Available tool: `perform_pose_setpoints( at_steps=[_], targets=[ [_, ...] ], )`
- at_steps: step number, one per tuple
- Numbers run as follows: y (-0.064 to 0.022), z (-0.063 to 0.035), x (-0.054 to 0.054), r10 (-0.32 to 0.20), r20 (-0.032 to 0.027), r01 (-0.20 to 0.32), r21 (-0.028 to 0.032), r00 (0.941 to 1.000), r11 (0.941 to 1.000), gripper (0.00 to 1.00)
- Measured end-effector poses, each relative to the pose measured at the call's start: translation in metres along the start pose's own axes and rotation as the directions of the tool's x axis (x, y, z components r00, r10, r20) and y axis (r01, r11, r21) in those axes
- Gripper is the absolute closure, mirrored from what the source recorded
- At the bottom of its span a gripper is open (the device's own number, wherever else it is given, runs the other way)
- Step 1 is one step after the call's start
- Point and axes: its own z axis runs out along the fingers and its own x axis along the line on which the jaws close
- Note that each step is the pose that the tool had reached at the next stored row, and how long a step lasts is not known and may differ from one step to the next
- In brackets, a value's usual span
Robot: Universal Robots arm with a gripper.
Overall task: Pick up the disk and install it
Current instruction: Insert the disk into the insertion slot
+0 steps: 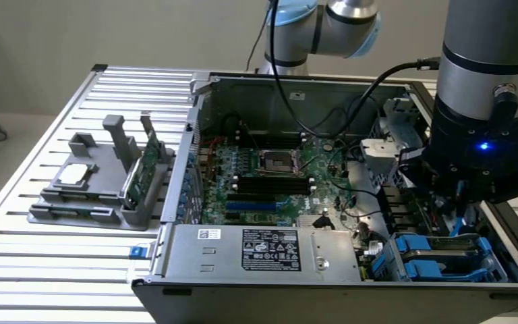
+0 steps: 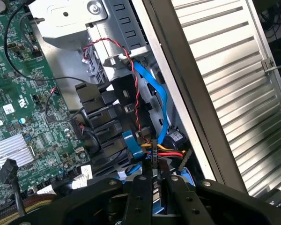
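Close against the case wall (image 2: 178,93) (cables (image 2: 136,89) crowd the other side), the gripper (image 1: 452,197) hangs near the blue-edged disk (image 1: 448,253). Its claw's state cannot be told.

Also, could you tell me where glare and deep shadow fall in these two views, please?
Exterior view: the slatted table reflects pale, the space behind the blue drive bay sits in shadow under the arm, and a blue light glows on it. Wrist view: the same table glares white; the case interior is dim.

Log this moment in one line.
gripper: low inside open grey computer case | nearest: blue-framed silver-grey metal hard drive, lying in corner bay
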Motion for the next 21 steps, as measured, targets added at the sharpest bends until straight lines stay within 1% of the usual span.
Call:
perform_pose_setpoints(
  at_steps=[3,6,7,8,9,10,13,15,18,21],
  targets=[
    [0.0005,-0.0098,-0.001,0.001,0.0,-0.001,-0.0002,1.0,1.0,0.83],
    [0.0,-0.014,0.001,0.005,0.0005,-0.005,0.0007,1.0,1.0,0.83],
    [-0.0002,-0.0142,0.001,0.006,0.0016,-0.006,0.002,1.0,1.0,0.83],
    [-0.0005,-0.0146,0.002,0.007,0.0045,-0.007,0.0054,1.0,1.0,0.83],
    [-0.0009,-0.0146,0.002,0.008,0.0075,-0.008,0.0092,0.9999,0.9999,0.83],
    [-0.0013,-0.0145,0.003,0.008,0.0115,-0.009,0.0143,0.9999,0.9999,0.83],
    [-0.0025,-0.0137,0.006,0.009,0.0256,-0.01,0.0322,0.9996,0.9994,0.83],
    [-0.0033,-0.0133,0.007,0.009,0.0337,-0.01,0.0437,0.9994,0.999,0.83],
    [-0.0049,-0.0123,0.011,0.01,0.0442,-0.012,0.059,0.999,0.9982,0.83],
    [-0.0063,-0.0111,0.014,0.013,0.0537,-0.016,0.0723,0.9985,0.9972,0.83]
  ],
)
